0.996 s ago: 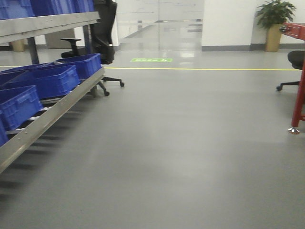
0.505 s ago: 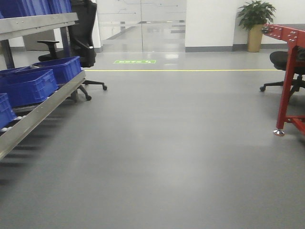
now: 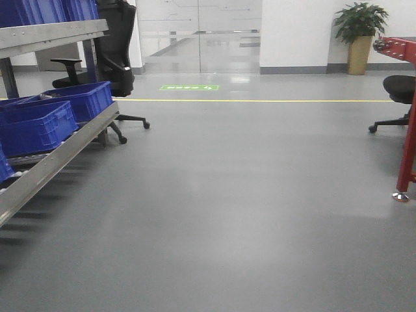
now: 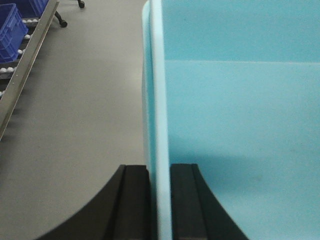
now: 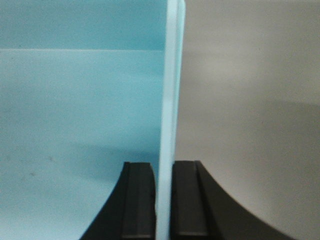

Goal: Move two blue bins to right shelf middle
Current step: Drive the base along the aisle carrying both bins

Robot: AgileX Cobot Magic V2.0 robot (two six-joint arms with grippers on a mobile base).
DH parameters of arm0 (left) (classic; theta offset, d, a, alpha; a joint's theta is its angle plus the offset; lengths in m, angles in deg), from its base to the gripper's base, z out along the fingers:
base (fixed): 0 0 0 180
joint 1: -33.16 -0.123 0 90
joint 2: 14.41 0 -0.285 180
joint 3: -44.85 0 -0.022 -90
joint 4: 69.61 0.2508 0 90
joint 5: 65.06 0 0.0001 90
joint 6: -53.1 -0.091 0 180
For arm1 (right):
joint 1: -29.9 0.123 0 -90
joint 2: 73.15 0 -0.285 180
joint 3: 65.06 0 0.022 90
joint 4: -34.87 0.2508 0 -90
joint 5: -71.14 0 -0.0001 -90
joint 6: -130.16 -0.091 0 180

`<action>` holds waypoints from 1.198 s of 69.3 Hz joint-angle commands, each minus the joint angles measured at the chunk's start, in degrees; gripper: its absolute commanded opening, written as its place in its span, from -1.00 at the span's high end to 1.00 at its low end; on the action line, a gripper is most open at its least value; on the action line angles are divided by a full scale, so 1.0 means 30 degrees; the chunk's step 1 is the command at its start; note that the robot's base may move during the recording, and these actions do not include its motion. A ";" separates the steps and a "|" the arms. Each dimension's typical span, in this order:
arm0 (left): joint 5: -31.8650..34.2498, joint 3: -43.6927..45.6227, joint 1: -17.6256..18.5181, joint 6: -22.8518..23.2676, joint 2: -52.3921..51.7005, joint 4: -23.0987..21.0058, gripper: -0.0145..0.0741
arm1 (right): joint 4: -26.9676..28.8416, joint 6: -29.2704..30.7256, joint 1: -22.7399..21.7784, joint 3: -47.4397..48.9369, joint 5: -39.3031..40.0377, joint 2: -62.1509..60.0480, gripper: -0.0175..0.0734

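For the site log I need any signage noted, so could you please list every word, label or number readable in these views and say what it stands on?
Green floor marking beyond the yellow line: white characters, too small and blurred to read.
Dark blue bins on the rack: no readable label.
Pale blue bin wall in both wrist views: plain, no text.
Nothing legible anywhere.

Floor: grey, smooth.
Rack: left, steel-railed, carries dark blue bins.
Standing on floor: office chair, red frame leg.
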 commanded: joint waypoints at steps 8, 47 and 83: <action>0.2086 0.0316 0.0241 -0.0021 -0.0276 -0.0859 0.92 | 0.1361 0.0032 0.0167 0.0377 0.2120 -0.0302 0.97; 0.2086 0.0316 0.0241 -0.0021 -0.0276 -0.0859 0.92 | 0.1361 0.0032 0.0167 0.0377 0.2120 -0.0302 0.97; 0.2086 0.0316 0.0241 -0.0021 -0.0276 -0.0859 0.92 | 0.1361 0.0032 0.0167 0.0377 0.2239 -0.0302 0.97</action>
